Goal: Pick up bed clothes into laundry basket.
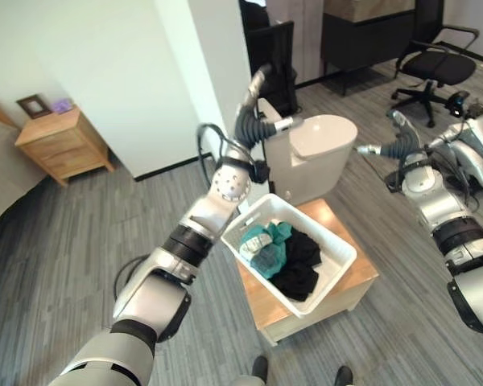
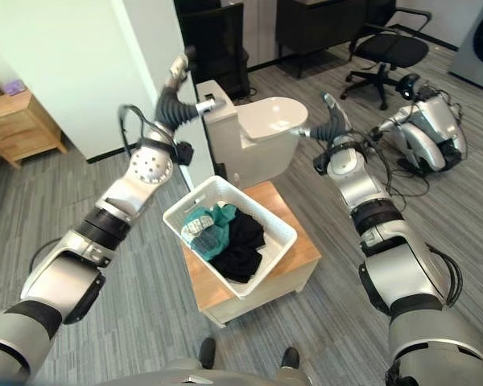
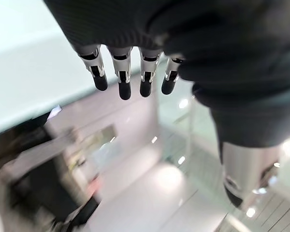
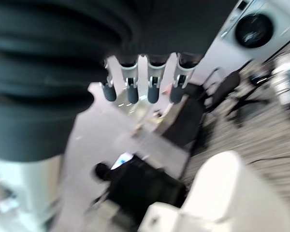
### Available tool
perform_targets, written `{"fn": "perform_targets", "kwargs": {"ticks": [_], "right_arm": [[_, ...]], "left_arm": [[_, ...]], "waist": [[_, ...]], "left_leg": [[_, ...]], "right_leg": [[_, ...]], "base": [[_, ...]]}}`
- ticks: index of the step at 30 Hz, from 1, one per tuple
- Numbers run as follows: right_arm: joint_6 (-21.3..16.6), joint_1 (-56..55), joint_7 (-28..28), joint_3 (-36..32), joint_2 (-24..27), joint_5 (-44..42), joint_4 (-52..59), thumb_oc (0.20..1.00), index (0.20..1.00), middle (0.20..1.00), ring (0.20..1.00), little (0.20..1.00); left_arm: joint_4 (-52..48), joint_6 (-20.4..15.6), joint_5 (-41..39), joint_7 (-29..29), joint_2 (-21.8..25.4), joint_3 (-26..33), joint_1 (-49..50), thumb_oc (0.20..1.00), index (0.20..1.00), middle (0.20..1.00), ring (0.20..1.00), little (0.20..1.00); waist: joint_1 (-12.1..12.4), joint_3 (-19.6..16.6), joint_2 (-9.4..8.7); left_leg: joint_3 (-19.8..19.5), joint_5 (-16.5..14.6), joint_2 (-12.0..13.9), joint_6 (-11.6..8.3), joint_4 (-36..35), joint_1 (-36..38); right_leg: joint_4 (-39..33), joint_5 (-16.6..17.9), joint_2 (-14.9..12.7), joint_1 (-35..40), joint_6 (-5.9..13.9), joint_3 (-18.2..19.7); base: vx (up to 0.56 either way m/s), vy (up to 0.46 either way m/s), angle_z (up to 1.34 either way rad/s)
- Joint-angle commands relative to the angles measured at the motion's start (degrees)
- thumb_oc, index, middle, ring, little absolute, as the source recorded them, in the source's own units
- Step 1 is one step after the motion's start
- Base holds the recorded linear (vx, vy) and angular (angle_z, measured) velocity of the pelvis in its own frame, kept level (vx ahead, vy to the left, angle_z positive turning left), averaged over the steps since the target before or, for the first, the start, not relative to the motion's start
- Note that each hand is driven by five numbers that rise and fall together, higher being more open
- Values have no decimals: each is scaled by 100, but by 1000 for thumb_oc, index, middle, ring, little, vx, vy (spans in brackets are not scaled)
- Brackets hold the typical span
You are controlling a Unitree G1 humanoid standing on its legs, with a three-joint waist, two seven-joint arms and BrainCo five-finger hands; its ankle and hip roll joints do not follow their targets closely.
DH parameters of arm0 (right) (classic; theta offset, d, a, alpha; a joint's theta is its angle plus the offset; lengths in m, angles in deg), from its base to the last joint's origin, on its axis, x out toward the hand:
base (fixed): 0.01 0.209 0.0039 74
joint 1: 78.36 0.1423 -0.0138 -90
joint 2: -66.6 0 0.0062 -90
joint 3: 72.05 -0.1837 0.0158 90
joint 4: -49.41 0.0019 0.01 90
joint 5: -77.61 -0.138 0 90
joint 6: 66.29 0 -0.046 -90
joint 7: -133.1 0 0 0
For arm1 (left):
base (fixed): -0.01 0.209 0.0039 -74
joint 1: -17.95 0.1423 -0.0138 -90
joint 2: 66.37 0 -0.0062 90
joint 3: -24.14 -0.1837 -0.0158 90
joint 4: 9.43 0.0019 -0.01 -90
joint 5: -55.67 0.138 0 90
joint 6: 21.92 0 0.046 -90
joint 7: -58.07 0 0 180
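Below both raised hands, left hand [image 1: 258, 103] and right hand [image 2: 328, 119] spread empty, clothes [image 1: 283, 252] in basket [image 1: 338, 272].

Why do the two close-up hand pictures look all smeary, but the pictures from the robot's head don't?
Left wrist view: the left hand is crisp, the room behind smeared. Right wrist view: the right hand is crisp, the toilet blurred. Left eye view: the laundry basket and the clothes look sharp.

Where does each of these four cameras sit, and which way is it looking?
Left eye view: on the head, looking down at the laundry basket of clothes; both arms show.
Right eye view: beside it, same scene.
Left wrist view: on the left arm, along the open left hand.
Right wrist view: along the open right hand toward the toilet, which both eye views share.
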Motion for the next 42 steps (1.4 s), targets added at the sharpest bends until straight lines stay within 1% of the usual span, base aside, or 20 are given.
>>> {"fn": "perform_targets", "kwargs": {"ticks": [1, 2, 3, 5, 6, 7, 8, 11, 13, 15, 20, 22, 24, 25, 27, 28, 30, 33, 38, 42], "right_arm": [[-460, 1223, 6, 141, 427, -660, 1783, 1000, 1000, 1000, 1000, 1000], [-457, 1221, 5, 142, 426, -659, 1786, 1000, 1000, 1000, 1000, 1000], [-645, -2536, 647, -746, 327, 20, 4766, 1000, 1000, 1000, 1000, 1000], [-1075, -3980, 1300, -1258, 569, 67, 6100, 1000, 1000, 1000, 1000, 1000], [-1126, -4177, 1333, -1316, 713, 262, 6184, 1000, 1000, 1000, 1000, 1000], [-1078, -4175, 1256, -1331, 619, 423, 6135, 1000, 1000, 1000, 1000, 1000], [-1081, -4163, 1253, -1319, 614, 428, 6129, 1000, 1000, 1000, 1000, 1000], [-1056, -4410, 996, -1528, 162, 680, 6101, 1000, 1000, 1000, 1000, 1000], [-1027, -4626, 846, -1759, 54, 819, 6078, 1000, 1000, 1000, 1000, 1000], [-966, -4902, 761, -1959, -97, 921, 6054, 1000, 1000, 1000, 1000, 1000], [-845, -4937, 603, -2118, -499, 1159, 5758, 1000, 1000, 1000, 1000, 1000], [-829, -4824, 568, -2051, -615, 1236, 5669, 1000, 1000, 1000, 1000, 1000], [-867, -4809, 485, -2071, -652, 1208, 5556, 1000, 1000, 1000, 1000, 1000], [-875, -4899, 451, -2154, -612, 1196, 5552, 1000, 1000, 1000, 1000, 1000], [-921, -5063, 350, -2295, -589, 1134, 5552, 1000, 1000, 1000, 1000, 1000], [-937, -5132, 292, -2377, -655, 1114, 5573, 1000, 1000, 1000, 1000, 1000], [-935, -5186, 290, -2388, -687, 1111, 5580, 1000, 1000, 1000, 1000, 1000], [-897, -5246, 265, -2384, -725, 1077, 5521, 1000, 1000, 1000, 1000, 1000], [-860, -5043, 318, -2038, -903, 1002, 5367, 1000, 1000, 1000, 1000, 1000], [-886, -4816, 499, -1594, -955, 689, 5218, 1000, 1000, 1000, 1000, 1000]], "left_arm": [[-469, -401, -12, -139, 1010, 852, 355, 1000, 1000, 1000, 1000, 1000], [-473, -399, -11, -138, 1010, 856, 361, 1000, 1000, 1000, 1000, 1000], [-1358, -399, 263, -237, 1271, 2687, 2917, 1000, 1000, 1000, 1000, 1000], [-1448, -472, 278, -134, 1516, 3382, 3770, 1000, 1000, 1000, 1000, 1000], [-1418, -481, 304, -173, 1434, 3399, 3857, 1000, 1000, 1000, 1000, 1000], [-1443, -493, 343, -89, 1282, 3394, 3939, 1000, 1000, 1000, 1000, 1000], [-1458, -490, 344, -85, 1282, 3411, 3953, 1000, 1000, 1000, 1000, 1000], [-1536, -509, 285, -2, 1004, 3318, 4344, 1000, 1000, 1000, 1000, 1000], [-1405, -528, 76, 39, 869, 3159, 4368, 1000, 1000, 1000, 1000, 1000], [-1431, -510, -44, 100, 625, 3108, 4581, 1000, 1000, 1000, 1000, 1000], [-1355, -558, -295, 377, 142, 3023, 5271, 1000, 1000, 1000, 1000, 1000], [-1277, -621, -413, 351, 57, 2968, 5376, 1000, 1000, 1000, 1000, 1000], [-1265, -654, -442, 334, 60, 2876, 5352, 1000, 1000, 1000, 1000, 1000], [-1257, -708, -513, 319, 24, 2825, 5328, 1000, 1000, 1000, 1000, 1000], [-1155, -785, -709, 315, -90, 2783, 5266, 1000, 1000, 1000, 1000, 1000], [-1075, -804, -809, 332, -148, 2692, 5208, 1000, 1000, 1000, 1000, 1000], [-1020, -834, -883, 368, -180, 2636, 5203, 1000, 1000, 1000, 1000, 1000], [-867, -908, -1314, 479, -319, 2462, 4965, 1000, 1000, 1000, 1000, 1000], [-928, -891, -1561, 680, -442, 2417, 5059, 1000, 1000, 1000, 1000, 1000], [-1034, -969, -1691, 678, -640, 2456, 5398, 1000, 1000, 1000, 1000, 1000]], "waist": [[456, -149, -304], [450, -157, -304], [335, -67, -192], [409, 7, -150], [414, 31, -174], [286, 137, -238], [272, 135, -240], [-144, 82, -301], [-434, -11, -374], [-518, -68, -389], [-459, 8, -510], [-493, 126, -580], [-546, 224, -627], [-639, 259, -601], [-703, 385, -605], [-732, 425, -611], [-800, 387, -630], [-1050, 393, -695], [-937, 381, -837], [-831, 341, -801]], "left_leg": [[154, 82, 17, -210, 30, -12], [150, 84, 16, -209, 30, -20], [243, 169, 14, -165, 30, -97], [344, 165, 10, -186, 33, -135], [511, 115, 31, -199, 108, -198], [1519, 88, 305, -82, 357, -344], [1516, 99, 302, -70, 388, -382], [3225, 142, 945, -56, 661, -245], [3967, 64, 1298, -117, 848, -23], [4307, 100, 1349, -122, 860, 75], [3854, -250, 747, 293, 667, 25], [3617, -395, 449, 492, 484, 119], [3432, -314, 314, 623, 322, 83], [3147, -300, 284, 605, 220, 113], [2596, -328, 144, 581, 166, 71], [2176, -410, 128, 506, 133, 62], [1945, -389, 91, 458, 102, 40], [1211, -543, -92, 396, 44, 151], [797, -704, -119, 274, 94, 381], [882, -826, -77, 126, 777, 307]], "right_leg": [[92, -722, -225, 366, 296, 9], [92, -722, -225, 360, 297, 5], [92, -717, -221, 290, 328, 121], [92, -747, -251, 326, 334, 20], [92, -858, -316, 408, 337, -155], [96, -843, -487, 462, 323, -582], [92, -813, -492, 443, 322, -588], [182, -756, -632, 512, 281, -1288], [304, -793, -720, 632, 207, -1671], [444, -773, -753, 698, 188, -1952], [1786, -574, -1425, 634, 485, -2111], [2541, -221, -1709, 282, 748, -1521], [2762, -334, -1341, -21, 651, -703], [2894, -727, -858, -394, 561, 31], [2578, -1089, -385, -656, 519, 690], [2123, -1197, -526, -744, 400, 874], [1724, -1121, -501, -734, 362, 1038], [904, -855, -197, -987, 373, 2160], [460, -553, -371, -757, 382, 1960], [275, -460, -393, -412, 246, 1767]], "base": [[-77, -13, 43], [-53, 39, 40], [-65, 50, 34], [-106, 37, 0], [-239, 77, 42], [-192, 70, 82], [-297, 128, 184], [-179, 113, 210], [-138, 96, 127], [-26, 122, 208], [127, 244, 143], [159, 227, 111], [115, 192, 122], [173, 142, 144], [292, -73, 135], [257, -199, 152], [288, -160, 143], [363, -174, 173], [186, -225, 138], [129, -175, 79]]}}
